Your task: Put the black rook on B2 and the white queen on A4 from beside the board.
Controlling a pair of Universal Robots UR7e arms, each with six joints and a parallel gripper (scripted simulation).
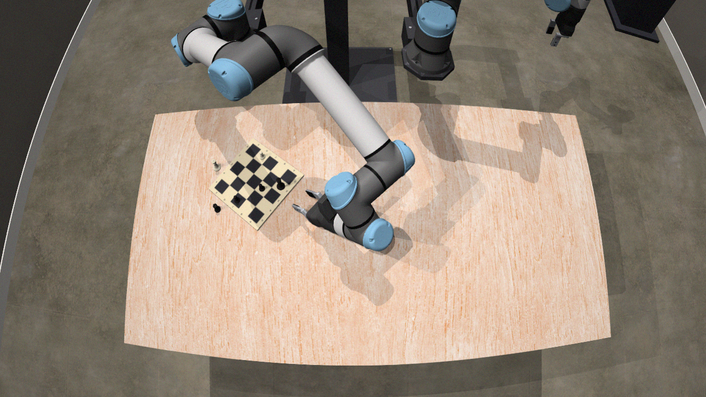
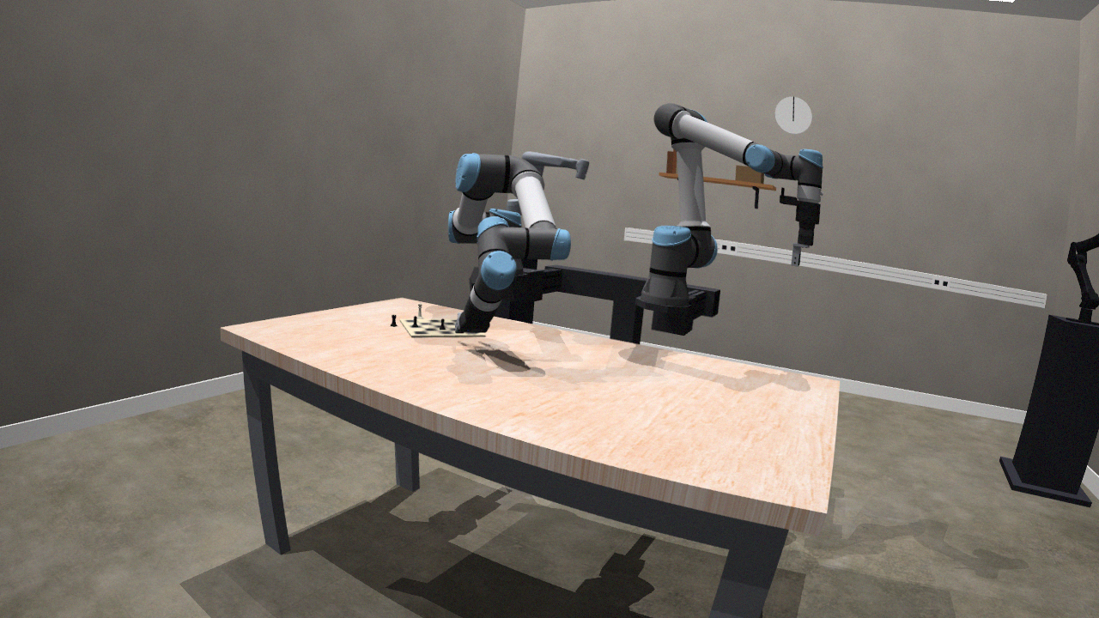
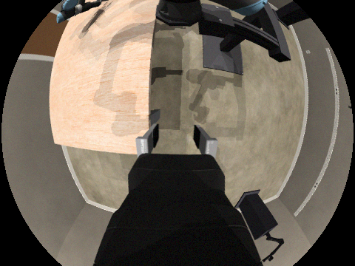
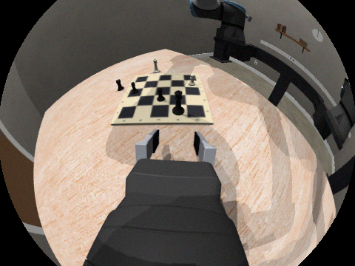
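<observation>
The white queen [image 1: 216, 166] [image 4: 155, 67] stands upright on the table beside the chessboard [image 1: 263, 206] [image 4: 149, 121]. The black rook [image 1: 216, 208] [image 2: 393, 321] [image 4: 119, 86] stands upright beside another edge. My right gripper [image 1: 301, 199] [image 4: 176, 137] is open and empty, above the table just off the board's edge nearest the tall black piece. Its fingers are hidden in the exterior view. My left gripper [image 1: 552, 35] [image 3: 176, 131] is open and empty, far from the board and off the table. The board's edge letters are too small to read.
On the board stand a tall black piece [image 1: 280, 184] [image 4: 178, 103], a small black piece [image 1: 261, 187] [image 4: 160, 95], another small black piece [image 1: 236, 198] [image 4: 134, 89] and a white piece [image 1: 262, 155] [image 4: 191, 80]. The right forearm crosses above the table [image 1: 345, 321].
</observation>
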